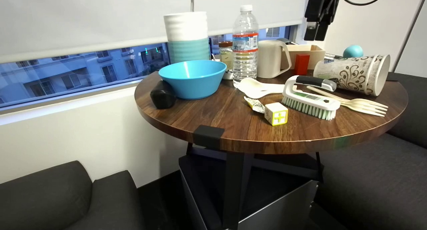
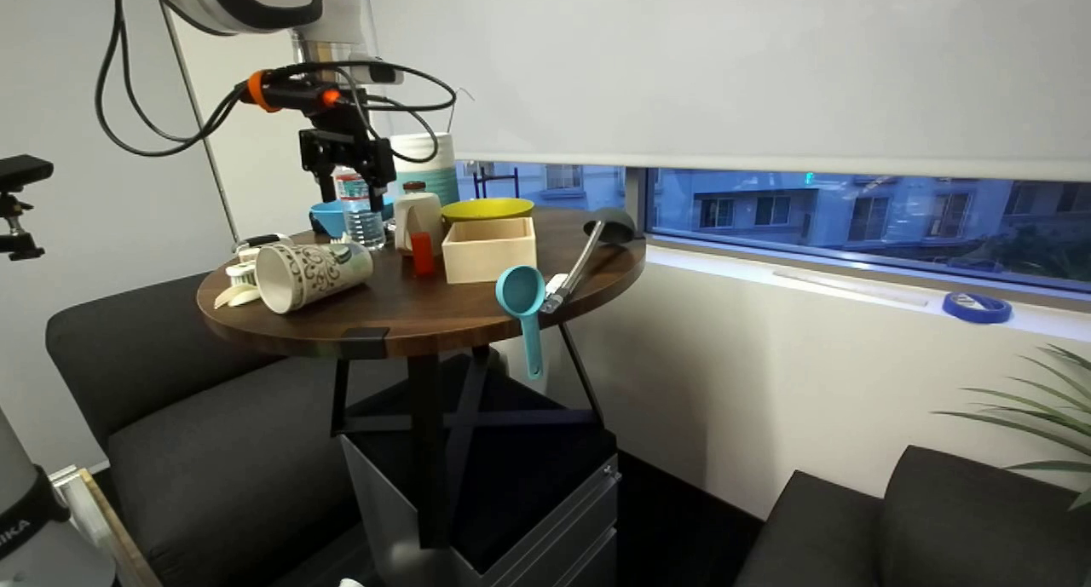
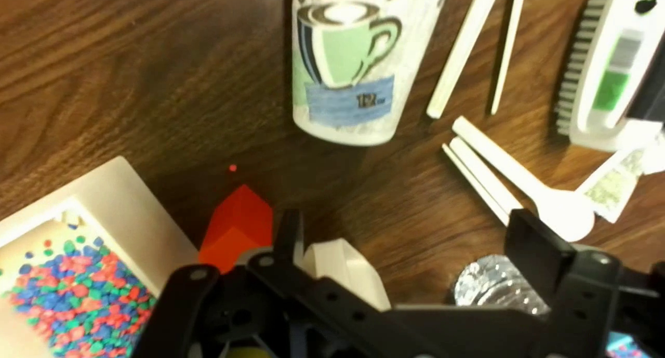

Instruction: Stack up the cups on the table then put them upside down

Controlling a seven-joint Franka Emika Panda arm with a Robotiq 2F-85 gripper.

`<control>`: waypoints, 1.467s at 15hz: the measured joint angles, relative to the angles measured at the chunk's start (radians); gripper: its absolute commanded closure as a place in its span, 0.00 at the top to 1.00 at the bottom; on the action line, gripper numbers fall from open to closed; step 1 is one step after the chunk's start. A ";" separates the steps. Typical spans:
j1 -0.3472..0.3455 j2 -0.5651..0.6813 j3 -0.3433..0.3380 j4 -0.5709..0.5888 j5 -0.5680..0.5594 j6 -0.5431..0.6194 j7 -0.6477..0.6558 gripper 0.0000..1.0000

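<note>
Two patterned paper cups (image 1: pixel 353 73) lie on their side on the round wooden table (image 1: pixel 227 115), one nested in the other, since two rims show close together at the mouth. Their mouth (image 2: pixel 274 279) faces the table's edge. In the wrist view the closed end of the cups (image 3: pixel 358 108) points toward my gripper (image 3: pixel 405 217), with a coffee-mug print on the side. My gripper is open and holds nothing. It hangs above the table, higher than the cups and apart from them, as both exterior views show; its fingers (image 2: pixel 376 199) point down.
Around the cups are a red block (image 1: pixel 302 63), a wooden box (image 2: pixel 490 259) of coloured bits, a mug (image 1: pixel 270 59), a water bottle (image 1: pixel 246 63), a brush (image 1: pixel 310 101) and pale cutlery (image 1: pixel 363 105). A blue bowl (image 1: pixel 193 81) stands farther off. A turquoise scoop (image 2: pixel 520 290) overhangs the edge.
</note>
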 measured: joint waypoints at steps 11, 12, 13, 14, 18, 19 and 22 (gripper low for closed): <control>-0.011 0.092 0.040 0.048 -0.060 -0.230 0.097 1.00; -0.012 0.096 0.047 0.048 -0.072 -0.230 0.119 1.00; -0.014 0.098 0.052 0.048 -0.084 -0.230 0.139 1.00; -0.015 0.101 0.057 0.048 -0.097 -0.230 0.157 1.00; -0.016 0.114 0.068 0.045 -0.145 -0.230 0.207 1.00; -0.016 0.119 0.069 0.045 -0.154 -0.230 0.214 1.00; -0.016 0.135 0.070 0.045 -0.167 -0.230 0.222 1.00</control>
